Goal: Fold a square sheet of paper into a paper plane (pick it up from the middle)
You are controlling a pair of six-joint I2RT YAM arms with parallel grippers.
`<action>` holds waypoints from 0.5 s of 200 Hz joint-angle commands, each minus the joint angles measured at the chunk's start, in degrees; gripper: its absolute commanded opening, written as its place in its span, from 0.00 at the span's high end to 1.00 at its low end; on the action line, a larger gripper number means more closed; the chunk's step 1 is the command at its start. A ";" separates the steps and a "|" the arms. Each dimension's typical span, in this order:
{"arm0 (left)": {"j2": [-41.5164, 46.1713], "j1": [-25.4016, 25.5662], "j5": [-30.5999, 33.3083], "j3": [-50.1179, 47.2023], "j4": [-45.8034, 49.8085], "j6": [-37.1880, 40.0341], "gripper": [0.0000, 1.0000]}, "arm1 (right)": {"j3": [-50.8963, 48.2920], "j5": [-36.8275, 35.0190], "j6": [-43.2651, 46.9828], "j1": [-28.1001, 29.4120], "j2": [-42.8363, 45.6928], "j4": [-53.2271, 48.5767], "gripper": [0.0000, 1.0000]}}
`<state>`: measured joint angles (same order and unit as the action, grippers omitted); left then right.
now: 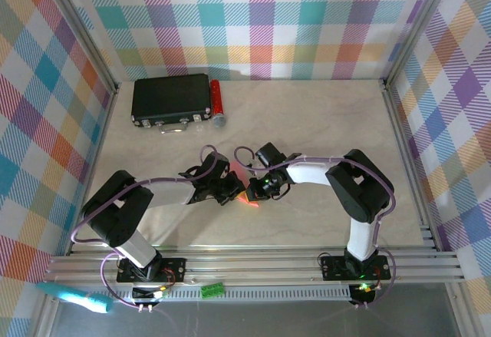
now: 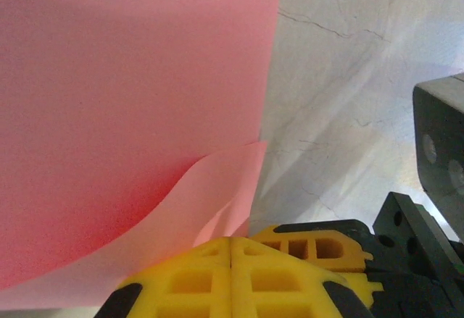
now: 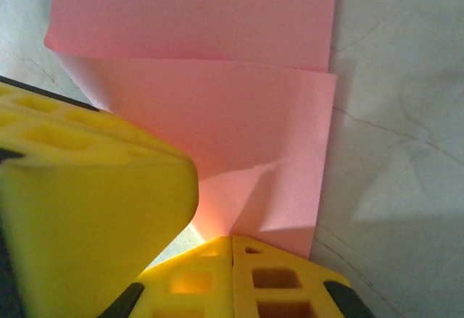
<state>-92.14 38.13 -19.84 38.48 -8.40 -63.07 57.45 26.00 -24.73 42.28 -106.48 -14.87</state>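
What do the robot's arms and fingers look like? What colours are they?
The left arm and the right arm both have chunky black joints with white tubes between them. A thin purple cable loops along each arm. The left gripper and the right gripper have bright yellow fingers with little square holes and black patches.

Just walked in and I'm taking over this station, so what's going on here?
The left gripper and the right gripper, side by side, are each shut on the pink square sheet of paper. The sheet is curled and partly folded, far from finished. A black box and a red cylinder lie close together at the far left of the table.
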 commanded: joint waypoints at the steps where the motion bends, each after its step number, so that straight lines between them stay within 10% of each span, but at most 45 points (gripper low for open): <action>1: -1.49 1.07 0.72 -1.45 -1.00 -1.18 0.95 | 0.12 -2.45 -1.03 -0.08 -2.28 -3.47 0.92; 100: 1.48 0.74 8.17 -7.67 -3.39 -1.59 0.96 | -1.29 -9.14 -9.23 -0.01 -4.63 -7.85 0.94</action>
<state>-91.88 38.61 -16.82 32.73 -15.46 -65.14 58.19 25.26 -30.68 42.30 -106.98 -16.19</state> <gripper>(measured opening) 0.050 0.066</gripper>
